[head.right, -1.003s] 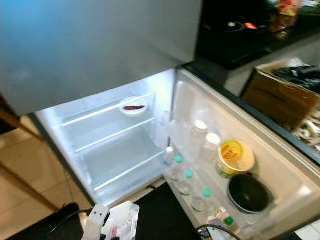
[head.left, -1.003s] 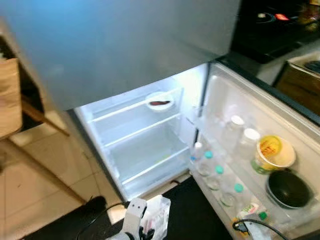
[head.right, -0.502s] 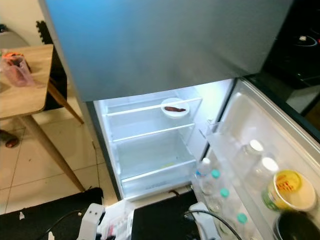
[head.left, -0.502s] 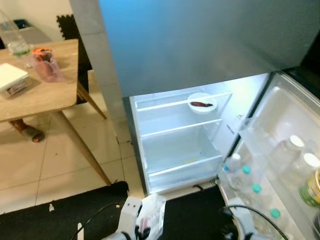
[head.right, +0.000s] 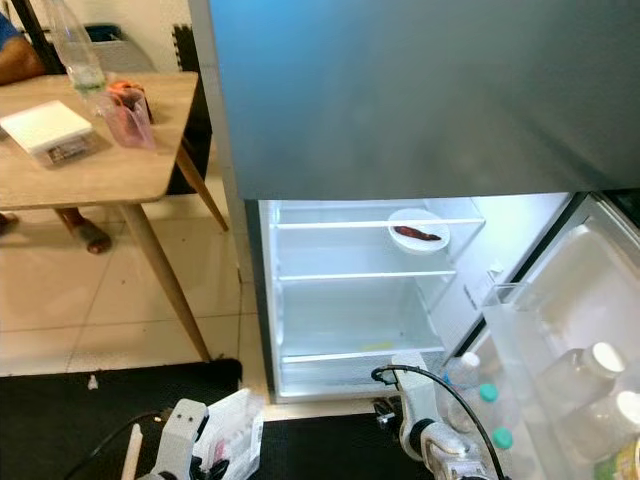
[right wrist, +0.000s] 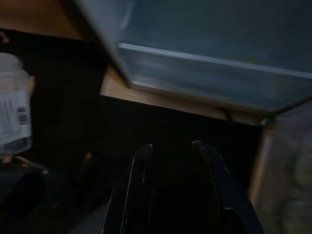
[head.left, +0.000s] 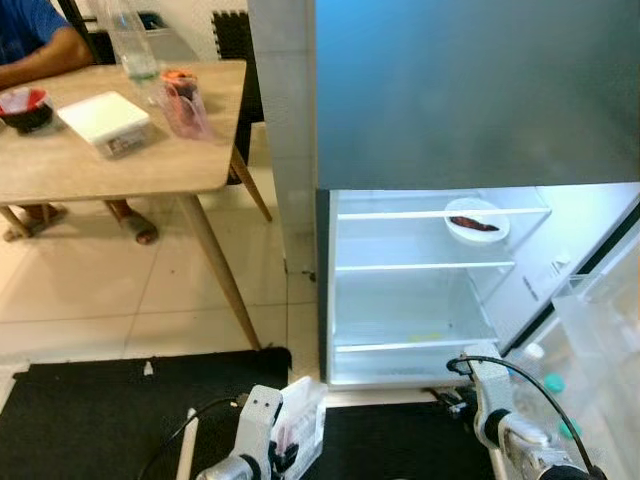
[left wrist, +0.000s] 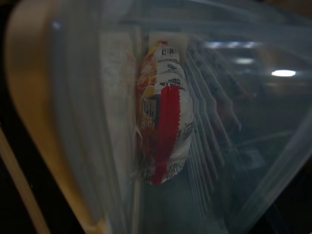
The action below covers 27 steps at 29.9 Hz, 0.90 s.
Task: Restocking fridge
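A: Where is the thing to be stocked?

B: Low in front, on the robot's left. The left gripper grips a clear plastic container, which stands up against the arm over the black floor mat, just before the open fridge.

A: What does the wrist camera add?

B: The left wrist view looks straight through the container's wall: inside sits a red and white snack packet with small print, pressed among clear ribs. From the head that is just a reddish blur.

A: And the right gripper?

B: The right gripper hangs low near the fridge's foot, its two black fingers slightly apart with nothing between them. Its wrist view shows the dark mat and the fridge's bottom edge.

A: The fridge itself?

B: Lit, with bare white shelves apart from a white plate bearing something dark on the second shelf. In the open door on the right stand bottles with teal caps.

A: The room?

B: Pale floor tiles, and a wooden counter to the left carrying a white box, a clear bottle and a pink cup. A person's arm rests at its far edge.
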Tool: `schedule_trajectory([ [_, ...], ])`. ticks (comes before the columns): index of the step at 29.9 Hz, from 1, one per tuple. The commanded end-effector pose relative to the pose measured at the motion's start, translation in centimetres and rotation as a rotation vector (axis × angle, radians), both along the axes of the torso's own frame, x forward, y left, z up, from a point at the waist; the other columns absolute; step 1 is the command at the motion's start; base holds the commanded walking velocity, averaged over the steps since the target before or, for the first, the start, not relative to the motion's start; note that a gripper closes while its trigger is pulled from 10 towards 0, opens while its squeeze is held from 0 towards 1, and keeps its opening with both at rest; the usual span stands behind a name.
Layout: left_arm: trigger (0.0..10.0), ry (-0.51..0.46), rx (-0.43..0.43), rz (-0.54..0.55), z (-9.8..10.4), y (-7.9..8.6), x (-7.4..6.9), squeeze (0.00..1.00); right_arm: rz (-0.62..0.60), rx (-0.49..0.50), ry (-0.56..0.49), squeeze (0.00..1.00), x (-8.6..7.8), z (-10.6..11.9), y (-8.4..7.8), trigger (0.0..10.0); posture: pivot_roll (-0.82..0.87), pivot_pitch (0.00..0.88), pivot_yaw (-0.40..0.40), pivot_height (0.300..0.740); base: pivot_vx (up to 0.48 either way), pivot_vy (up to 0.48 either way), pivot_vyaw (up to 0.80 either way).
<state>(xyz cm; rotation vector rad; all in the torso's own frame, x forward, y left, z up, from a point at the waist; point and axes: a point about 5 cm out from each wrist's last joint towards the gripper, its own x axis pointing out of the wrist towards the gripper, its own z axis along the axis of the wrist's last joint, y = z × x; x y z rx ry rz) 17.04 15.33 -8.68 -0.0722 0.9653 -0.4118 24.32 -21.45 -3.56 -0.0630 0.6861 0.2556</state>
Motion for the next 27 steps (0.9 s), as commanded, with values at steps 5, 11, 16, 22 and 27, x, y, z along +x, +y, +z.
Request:
schedule_trajectory([
  [5, 10.0, 0.119, 0.018, -0.01, -1.3, 0.1, -2.9, 0.0, -0.068, -0.016, -0.097, 0.0, 1.8, 1.8, -1.4, 10.0, -0.09, 0.066, -0.004, 0.74, 0.0, 0.0, 0.0],
  [11, 10.0, 0.123, 0.02, -0.011, -1.3, 0.2, -3.1, 0.0, 0.014, -0.122, -0.122, 0.0, 2.7, 3.1, -2.9, 10.0, -0.09, 0.067, -0.003, 0.74, 0.0, 0.0, 0.0],
  [16, 10.0, 0.125, 0.019, -0.015, -1.4, 0.2, -3.1, 0.0, -0.046, -0.198, -0.205, 0.0, 3.9, 5.1, -4.8, 10.0, -0.1, 0.07, -0.002, 0.74, 0.0, 0.0, 0.0],
  [22, 10.0, 0.125, 0.017, -0.019, -1.4, 0.0, -3.1, 0.0, -0.127, -0.252, -0.26, 0.0, 4.6, 6.6, -6.6, 10.0, -0.11, 0.072, -0.002, 0.74, 0.0, 0.0, 0.0],
  [27, 10.0, 0.127, 0.017, -0.023, -1.4, -0.1, -3.2, 0.0, -0.039, -0.192, -0.172, 0.0, 3.4, 4.5, -4.8, 10.0, -0.11, 0.071, -0.007, 0.74, 0.0, 0.0, 0.0],
])
